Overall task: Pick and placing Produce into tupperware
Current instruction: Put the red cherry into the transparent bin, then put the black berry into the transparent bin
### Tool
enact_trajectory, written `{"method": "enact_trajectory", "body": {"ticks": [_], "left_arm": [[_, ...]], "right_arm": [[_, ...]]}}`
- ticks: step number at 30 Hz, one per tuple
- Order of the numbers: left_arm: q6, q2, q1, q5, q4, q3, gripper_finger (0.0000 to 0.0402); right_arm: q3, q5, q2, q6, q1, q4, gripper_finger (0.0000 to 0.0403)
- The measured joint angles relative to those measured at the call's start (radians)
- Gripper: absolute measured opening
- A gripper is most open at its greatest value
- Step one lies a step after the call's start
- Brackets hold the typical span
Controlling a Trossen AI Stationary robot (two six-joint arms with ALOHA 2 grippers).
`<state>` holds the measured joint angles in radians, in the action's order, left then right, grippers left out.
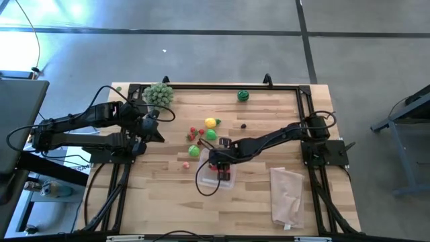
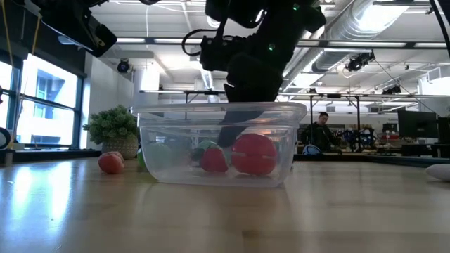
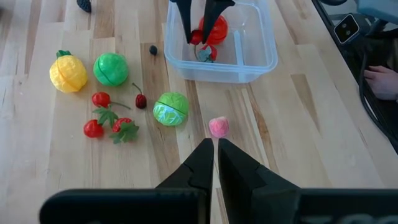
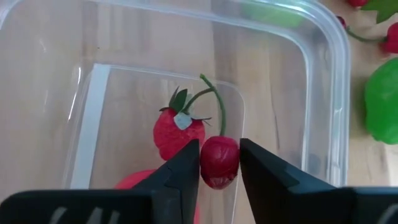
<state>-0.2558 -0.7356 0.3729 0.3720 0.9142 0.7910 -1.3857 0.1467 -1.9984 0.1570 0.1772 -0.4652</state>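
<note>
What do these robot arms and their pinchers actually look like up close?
Both arms are dark, slim and jointed, with black cables looping along them. The left arm and right arm look alike. Each ends in two flat black fingers tapering to blunt tips, as on the right gripper and left gripper. No markings show.

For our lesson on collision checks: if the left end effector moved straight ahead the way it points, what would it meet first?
Probably the small pink fruit, lying just ahead of the shut left end effector; the tupperware lies beyond. Height is unclear, so it might pass over.
</note>
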Motion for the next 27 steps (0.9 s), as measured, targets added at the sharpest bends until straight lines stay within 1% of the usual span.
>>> {"method": "enact_trajectory", "body": {"ticks": [5,10,15,18,22,24,27], "left_arm": [[0.0,0.0,0.0,0.0,0.0,0.0,0.0014],[0.0,0.0,0.0,0.0,0.0,0.0,0.0014],[0.0,0.0,0.0,0.0,0.0,0.0,0.0014],[0.0,0.0,0.0,0.0,0.0,0.0,0.0014],[0.0,0.0,0.0,0.0,0.0,0.0,0.0014],[0.0,0.0,0.0,0.0,0.0,0.0,0.0014],[0.0,0.0,0.0,0.0,0.0,0.0,0.0014]], "right_arm": [[0.0,0.001,0.0,0.0,0.0,0.0,0.0122],[0.0,-0.001,0.006,-0.011,0.002,0.003,0.0124],[0.001,0.023,0.085,-0.03,0.029,-0.006,0.0124],[0.001,0.096,0.161,-0.046,0.053,-0.035,0.0124],[0.003,0.256,0.278,-0.058,0.087,-0.095,0.0124],[0.032,0.331,0.345,-0.061,0.098,-0.094,0.0124],[0.121,0.405,0.449,-0.051,0.096,-0.069,0.0124]]}}
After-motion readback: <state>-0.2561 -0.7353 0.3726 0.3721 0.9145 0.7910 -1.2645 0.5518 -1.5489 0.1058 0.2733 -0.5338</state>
